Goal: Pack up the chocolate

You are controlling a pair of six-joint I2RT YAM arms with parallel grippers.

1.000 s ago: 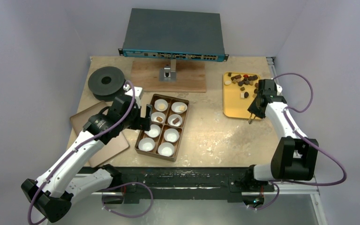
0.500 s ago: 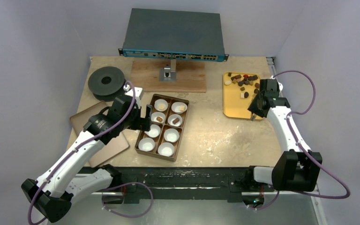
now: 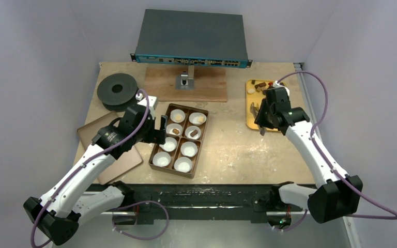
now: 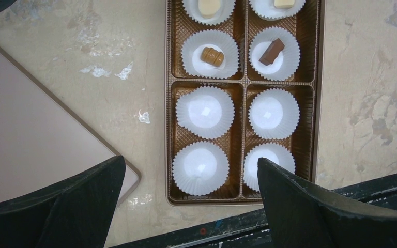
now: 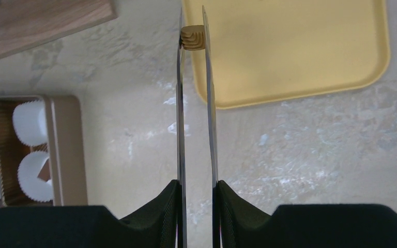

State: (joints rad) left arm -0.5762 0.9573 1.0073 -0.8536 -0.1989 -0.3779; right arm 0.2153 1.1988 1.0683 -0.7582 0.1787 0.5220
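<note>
Right gripper [image 3: 261, 129], jaws nearly shut, pinches a tan chocolate [image 5: 192, 37] at the tray's [image 5: 315, 62] left edge (top centre, wrist view), presumably bound for the box [image 4: 168, 129]; left gripper [image 4: 190, 165] hangs wide open, empty, above it.

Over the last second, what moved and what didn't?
The right gripper swung left across the yellow tray, toward the box, shut on a tan chocolate piece. The left gripper stayed open above the box, whose contents look unchanged.
</note>
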